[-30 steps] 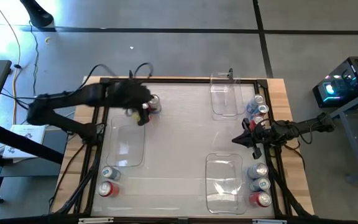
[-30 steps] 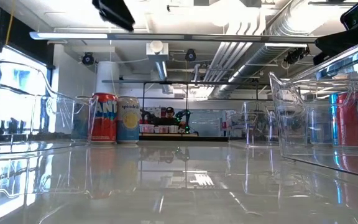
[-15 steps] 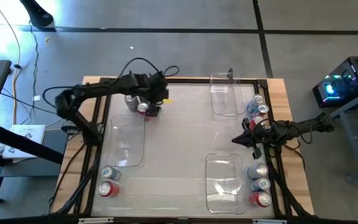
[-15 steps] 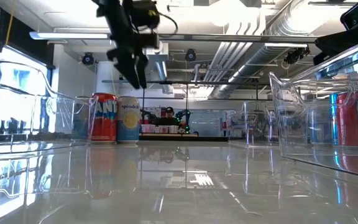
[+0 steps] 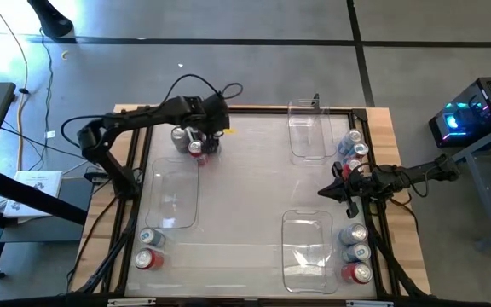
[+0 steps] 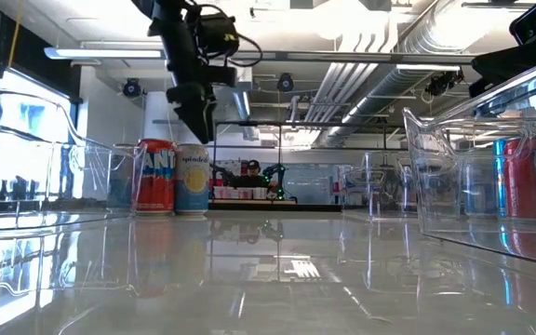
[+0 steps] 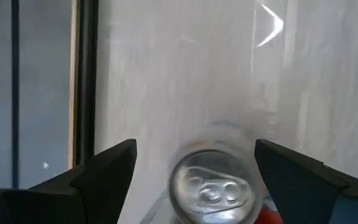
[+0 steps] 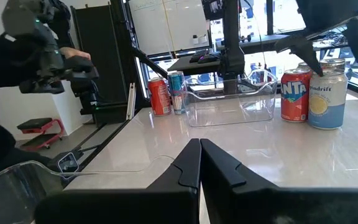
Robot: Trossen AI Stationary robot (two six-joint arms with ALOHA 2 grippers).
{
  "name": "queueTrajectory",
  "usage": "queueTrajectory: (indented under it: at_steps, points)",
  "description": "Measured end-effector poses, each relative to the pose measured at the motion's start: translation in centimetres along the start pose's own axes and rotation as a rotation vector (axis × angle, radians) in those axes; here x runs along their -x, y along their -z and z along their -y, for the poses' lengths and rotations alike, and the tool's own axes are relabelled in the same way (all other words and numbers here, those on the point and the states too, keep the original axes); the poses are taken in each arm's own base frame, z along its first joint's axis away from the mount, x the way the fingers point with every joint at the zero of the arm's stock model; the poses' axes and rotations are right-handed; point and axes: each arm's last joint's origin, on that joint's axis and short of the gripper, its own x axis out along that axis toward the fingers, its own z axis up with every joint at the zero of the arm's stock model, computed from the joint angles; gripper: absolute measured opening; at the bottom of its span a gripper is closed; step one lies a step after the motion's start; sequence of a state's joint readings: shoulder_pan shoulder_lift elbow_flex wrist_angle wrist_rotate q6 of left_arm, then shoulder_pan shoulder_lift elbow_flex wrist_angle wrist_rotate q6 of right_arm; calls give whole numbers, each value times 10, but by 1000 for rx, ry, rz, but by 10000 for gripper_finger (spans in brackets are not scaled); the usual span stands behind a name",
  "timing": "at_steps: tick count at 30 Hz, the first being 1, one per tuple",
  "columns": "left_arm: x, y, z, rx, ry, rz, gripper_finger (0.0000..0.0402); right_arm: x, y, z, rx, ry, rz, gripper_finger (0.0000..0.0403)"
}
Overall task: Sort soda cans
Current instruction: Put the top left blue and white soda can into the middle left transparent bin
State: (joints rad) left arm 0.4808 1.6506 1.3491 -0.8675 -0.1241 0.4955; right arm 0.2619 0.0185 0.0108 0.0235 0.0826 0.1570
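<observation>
Our left gripper (image 5: pixel 205 136) has now moved over two cans, fingers apart for a pick; right gripper (image 5: pixel 335 191) stays closed.

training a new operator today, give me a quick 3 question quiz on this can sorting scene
1. True or false: the left gripper is shut on a soda can.
2. Where does the right gripper wait? A) at the table's right edge, between two groups of cans B) inside a clear bin C) over the red can at the near left corner
3. Fill in: the can top seen between the left gripper's open fingers is ____ in colour.

Key
1. False: its fingers stand open above the cans at the far left, holding nothing.
2. A, with its fingers shut.
3. Silver.
</observation>
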Motion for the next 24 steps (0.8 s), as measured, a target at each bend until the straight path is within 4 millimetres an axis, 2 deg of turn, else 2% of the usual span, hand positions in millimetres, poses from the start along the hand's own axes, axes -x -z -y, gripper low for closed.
queueTrajectory:
  at_steps: [9, 24]
  points:
    - [-4, 11, -17, 95, 67, 16, 321, 0, 0, 0, 0, 0, 0, 0]
    - [-24, 12, -11, 56, 145, -67, 321, 0, 0, 0, 0, 0, 0, 0]
